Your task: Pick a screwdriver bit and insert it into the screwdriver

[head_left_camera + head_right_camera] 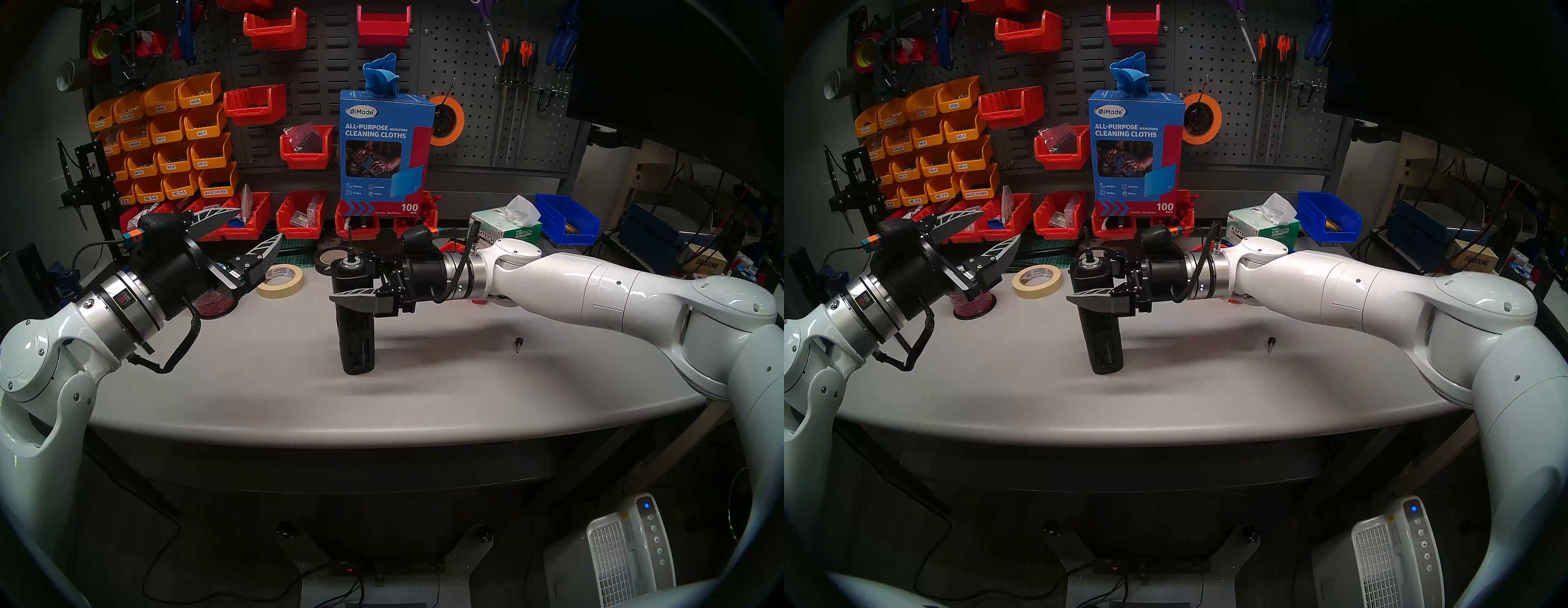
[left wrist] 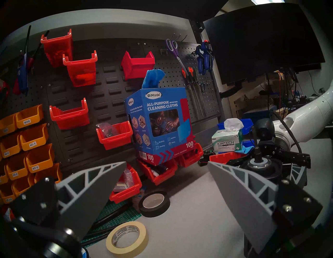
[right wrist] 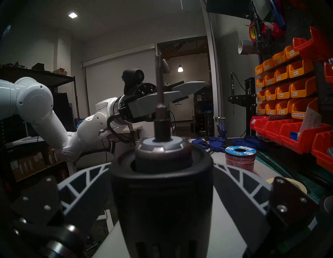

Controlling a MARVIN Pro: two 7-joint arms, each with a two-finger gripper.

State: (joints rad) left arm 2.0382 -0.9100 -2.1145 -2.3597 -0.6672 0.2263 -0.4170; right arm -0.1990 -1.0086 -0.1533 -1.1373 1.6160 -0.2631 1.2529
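Observation:
The black screwdriver (image 1: 354, 335) stands upright on the grey table (image 1: 424, 382), mid-table. A thin dark screwdriver bit (image 3: 159, 86) sticks straight up out of its silver socket, and shows as a short stub (image 1: 350, 254) in the head view. My right gripper (image 1: 341, 282) reaches in from the right at the tool's upper half. Its jaws are spread, with one finger (image 1: 360, 297) in front of the body and the other behind it. My left gripper (image 1: 259, 224) hangs open and empty, raised over the table's left side, apart from the tool.
A small black-knobbed pin (image 1: 518, 343) lies on the table under the right arm. A masking tape roll (image 1: 280, 280), a black tape roll (image 1: 329, 257) and a wire spool (image 1: 212, 303) sit at the left rear. A cleaning-cloths box (image 1: 386, 153), red bins and a tissue box (image 1: 505, 229) line the back.

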